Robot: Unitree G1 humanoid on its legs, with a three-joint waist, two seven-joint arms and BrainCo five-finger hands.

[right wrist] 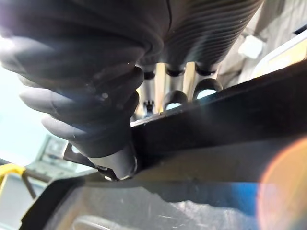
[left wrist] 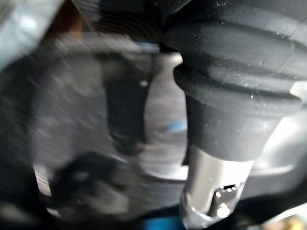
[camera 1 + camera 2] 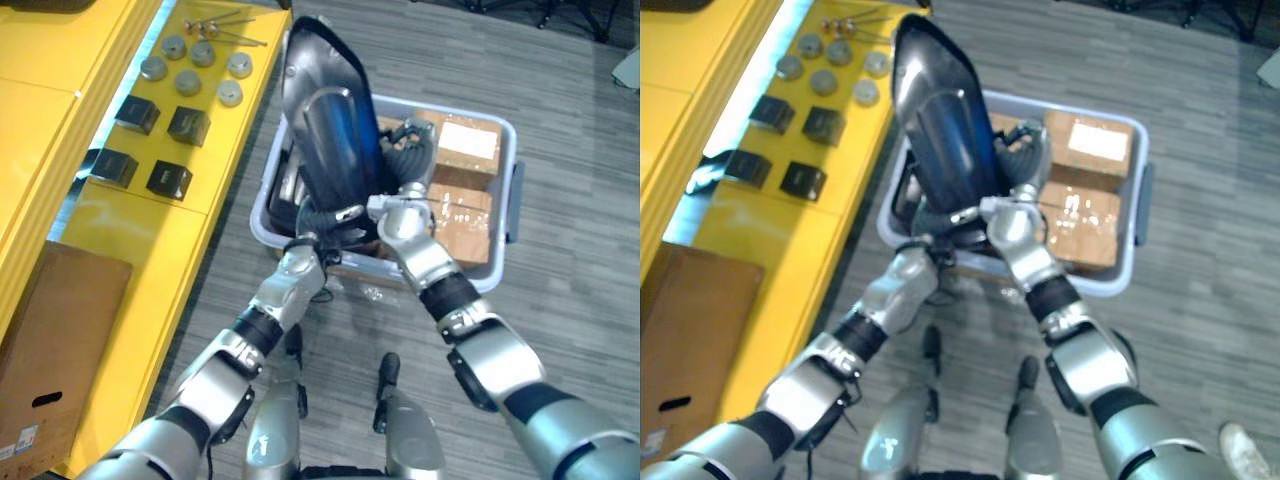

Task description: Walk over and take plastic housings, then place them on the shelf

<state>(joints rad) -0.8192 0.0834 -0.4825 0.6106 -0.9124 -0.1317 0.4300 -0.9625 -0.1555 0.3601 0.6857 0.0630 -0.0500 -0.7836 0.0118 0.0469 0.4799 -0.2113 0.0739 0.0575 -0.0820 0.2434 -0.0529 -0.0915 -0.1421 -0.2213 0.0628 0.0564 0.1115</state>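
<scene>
A long plastic housing [image 3: 325, 110], glossy black with a blue sheen, is held up on end above a grey bin [image 3: 508, 200]. Both hands are at its lower end. My right hand [image 3: 398, 218] comes in from the right, and in the right wrist view its thumb [image 1: 117, 160] and fingers pinch the housing's black edge [image 1: 216, 120]. My left hand [image 3: 300, 258] sits against the bottom of the housing from the left, with the housing's blurred dark surface [image 2: 96, 120] just past it.
The bin holds cardboard boxes [image 3: 465, 140] and dark parts. A yellow shelf [image 3: 120, 230] runs along the left with small black boxes [image 3: 188, 125], several grey discs [image 3: 188, 80] and bolts [image 3: 225, 30]. A brown carton [image 3: 50, 340] lies at its near end.
</scene>
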